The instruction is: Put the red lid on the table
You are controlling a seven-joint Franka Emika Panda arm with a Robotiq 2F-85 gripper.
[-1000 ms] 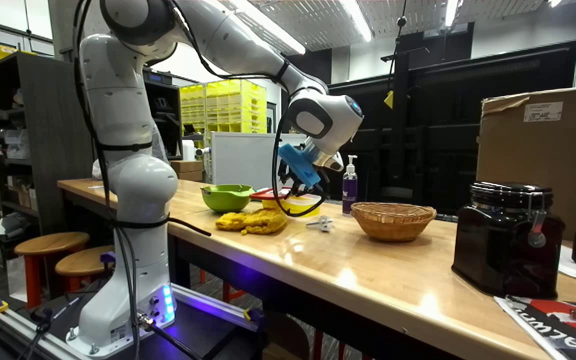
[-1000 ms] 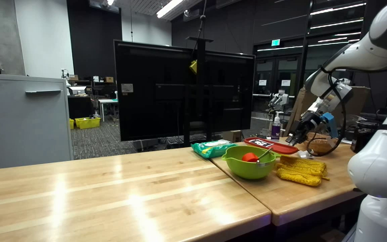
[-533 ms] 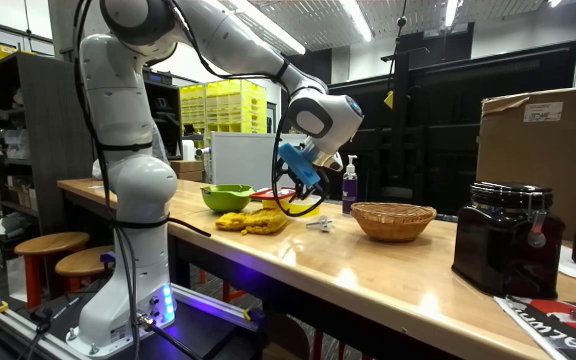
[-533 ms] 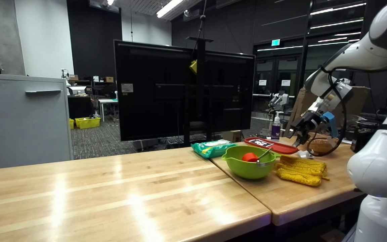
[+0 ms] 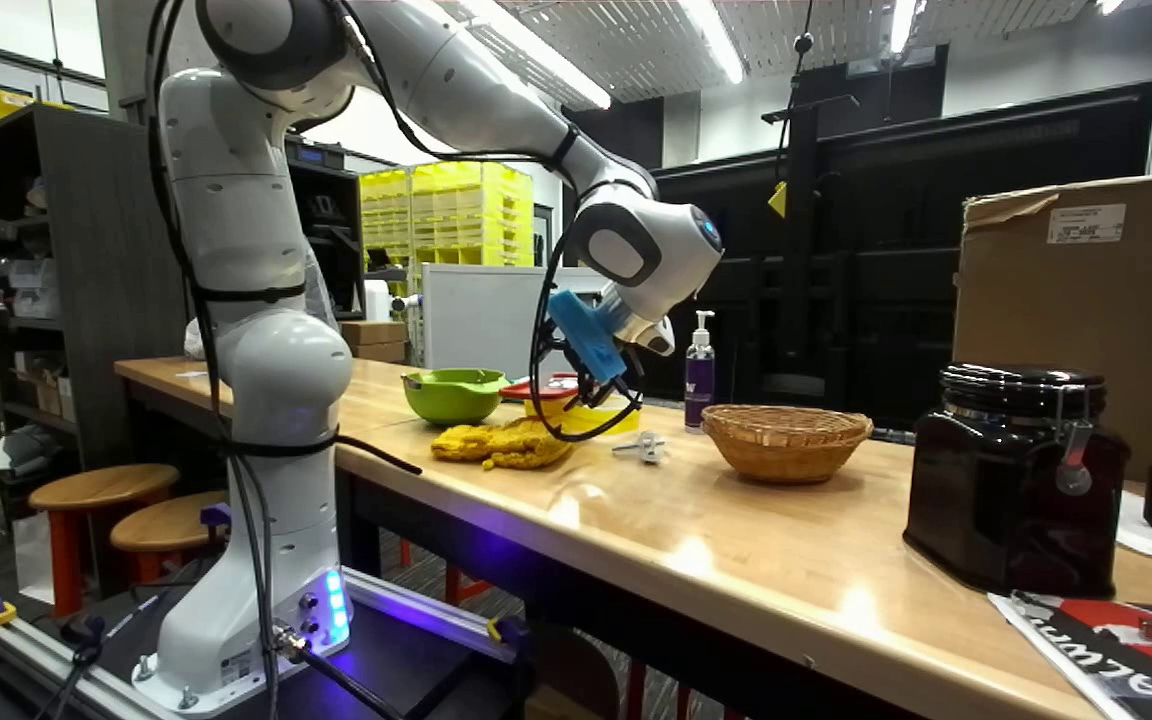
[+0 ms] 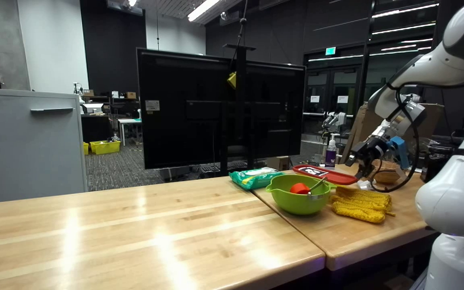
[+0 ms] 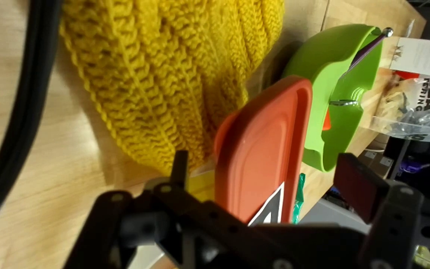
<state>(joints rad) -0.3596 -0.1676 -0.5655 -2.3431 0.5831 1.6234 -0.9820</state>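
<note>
One lid (image 7: 261,145), likely light, stiff and slick, appears to rest on the tub (image 5: 596,418) near the wide-spread gripper (image 7: 267,177), and seems best pinched across its width, rim to rim, for lowering to the surface (image 5: 736,530).

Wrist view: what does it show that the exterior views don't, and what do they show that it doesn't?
Only the wrist view: lettering on a clear plastic bag.

Only the exterior views: the robot's white base and, in an exterior view, the black jar.

Shared: the pincer, red lid, green bowl, yellow knitted cloth and wooden table.
</note>
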